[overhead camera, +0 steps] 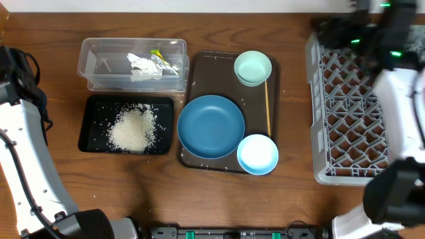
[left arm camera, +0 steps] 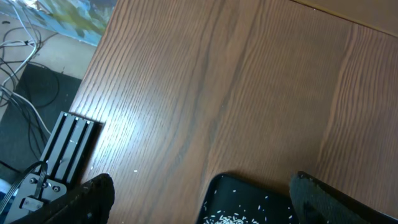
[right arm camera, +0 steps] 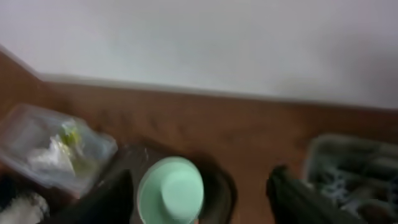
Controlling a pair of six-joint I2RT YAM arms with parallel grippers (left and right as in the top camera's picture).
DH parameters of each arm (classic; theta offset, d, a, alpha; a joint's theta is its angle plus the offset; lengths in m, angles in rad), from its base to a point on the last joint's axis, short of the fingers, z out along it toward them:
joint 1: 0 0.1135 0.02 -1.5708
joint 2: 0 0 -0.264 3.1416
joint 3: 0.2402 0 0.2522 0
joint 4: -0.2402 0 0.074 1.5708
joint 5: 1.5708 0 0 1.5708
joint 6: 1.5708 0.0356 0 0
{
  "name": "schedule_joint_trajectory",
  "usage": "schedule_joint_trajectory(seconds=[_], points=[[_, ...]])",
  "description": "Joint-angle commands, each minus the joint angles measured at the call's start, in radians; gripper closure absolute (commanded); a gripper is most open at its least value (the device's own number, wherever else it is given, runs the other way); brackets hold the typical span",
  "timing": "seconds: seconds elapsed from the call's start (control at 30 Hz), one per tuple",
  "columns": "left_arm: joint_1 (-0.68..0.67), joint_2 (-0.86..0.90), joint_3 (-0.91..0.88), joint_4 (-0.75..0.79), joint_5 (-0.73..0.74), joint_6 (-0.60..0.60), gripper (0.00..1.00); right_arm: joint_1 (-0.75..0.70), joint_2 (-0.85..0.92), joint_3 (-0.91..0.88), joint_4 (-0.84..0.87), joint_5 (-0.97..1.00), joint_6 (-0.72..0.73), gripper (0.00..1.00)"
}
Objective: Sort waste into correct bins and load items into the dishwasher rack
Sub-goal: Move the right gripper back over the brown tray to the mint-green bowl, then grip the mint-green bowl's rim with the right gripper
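Right hand (right arm camera: 202,200): fingers spread wide, nothing held, over the far end of the dishwasher rack (overhead camera: 345,133). Left hand (left arm camera: 205,196): spread wide, empty. Likely next is the mint green bowl (overhead camera: 253,67) on the serving tray (overhead camera: 199,66). Pinch its rim, avoid the chopstick (overhead camera: 268,106), lift straight.

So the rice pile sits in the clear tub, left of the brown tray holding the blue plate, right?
Not quite: the overhead view shows the rice pile in the shallow black tray, not the clear tub, which holds crumpled paper and a wrapper. It is left of the brown tray holding the blue plate.
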Motion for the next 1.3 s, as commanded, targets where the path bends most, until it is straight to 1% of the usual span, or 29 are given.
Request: schedule_joint_trajectory(seconds=[0.0,0.13,0.27,0.33,0.4,0.5,0.57,0.67,0.73,0.9,1.0,1.13,1.27], points=[[0.004,-0.007,0.002,-0.006,-0.008,-0.016,0.08,0.099,0.068,-0.002,-0.034,0.153,-0.150,0.31],[0.004,-0.007,0.002,-0.006,-0.008,-0.016,0.08,0.212,0.155,-0.002,-0.014,0.151,-0.163,0.28],[0.004,-0.007,0.002,-0.006,-0.008,-0.016,0.08,0.331,0.219,-0.002,0.019,0.177,-0.163,0.23],[0.004,-0.007,0.002,-0.006,-0.008,-0.016,0.08,0.388,0.242,-0.002,0.027,0.239,-0.163,0.20],[0.004,-0.007,0.002,-0.006,-0.008,-0.016,0.08,0.443,0.263,-0.002,0.027,0.335,-0.164,0.19],[0.004,-0.007,0.002,-0.006,-0.008,-0.016,0.08,0.516,0.294,-0.002,0.021,0.499,-0.166,0.14],[0.004,-0.007,0.002,-0.006,-0.008,-0.016,0.08,0.551,0.314,-0.002,0.016,0.619,-0.166,0.16],[0.004,-0.007,0.002,-0.006,-0.008,-0.016,0.08,0.572,0.333,-0.002,0.019,0.692,-0.161,0.22],[0.004,-0.007,0.002,-0.006,-0.008,-0.016,0.08,0.572,0.346,-0.002,0.018,0.731,-0.128,0.24],[0.004,-0.007,0.002,-0.006,-0.008,-0.016,0.08,0.544,0.366,-0.002,0.016,0.687,-0.094,0.25],[0.004,-0.007,0.002,-0.006,-0.008,-0.016,0.08,0.531,0.371,-0.002,0.012,0.642,-0.093,0.30],[0.004,-0.007,0.002,-0.006,-0.008,-0.016,0.08,0.525,0.373,-0.002,0.010,0.638,-0.035,0.40],[0.004,-0.007,0.002,-0.006,-0.008,-0.016,0.08,0.526,0.381,-0.002,0.008,0.621,-0.031,0.43]])
